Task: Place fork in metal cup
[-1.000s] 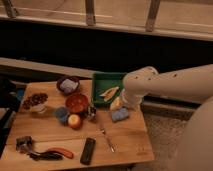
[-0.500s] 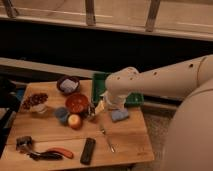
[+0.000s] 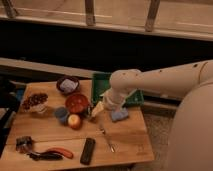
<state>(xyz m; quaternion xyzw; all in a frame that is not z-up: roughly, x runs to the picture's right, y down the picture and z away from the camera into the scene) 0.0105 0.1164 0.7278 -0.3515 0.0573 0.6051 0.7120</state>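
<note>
Fork (image 3: 107, 138) lies flat on the tabletop (image 3: 131, 142), in front of the red-orange bowl (image 3: 77, 102) and a bit right of it, well apart. Nothing touches it.

Metal cup (image 3: 89, 115) sits just front-right of the bowl. My gripper covers most of it, so only a dark sliver shows.

My gripper (image 3: 97, 110) hangs just right of the bowl, well above the tabletop, fingers spread, pinching nothing. My arm comes in from the bowl's right.

Around the bowl:
- Green tray (image 3: 101, 80): behind and right, partly under my arm.
- Blue sponge (image 3: 120, 116): further right, past the gripper.
- Small blue cup (image 3: 61, 114): just front-left.
- Round orange fruit (image 3: 74, 121): just in front.
- Black bar (image 3: 88, 150): well in front, near the tabletop's front edge.
- Red-handled tool (image 3: 52, 152): front-left, also at that edge.
- Dark bowl (image 3: 67, 84) with something pale inside: just behind.
- Pale bowl (image 3: 34, 102) of dark bits: to the left, apart.
</note>
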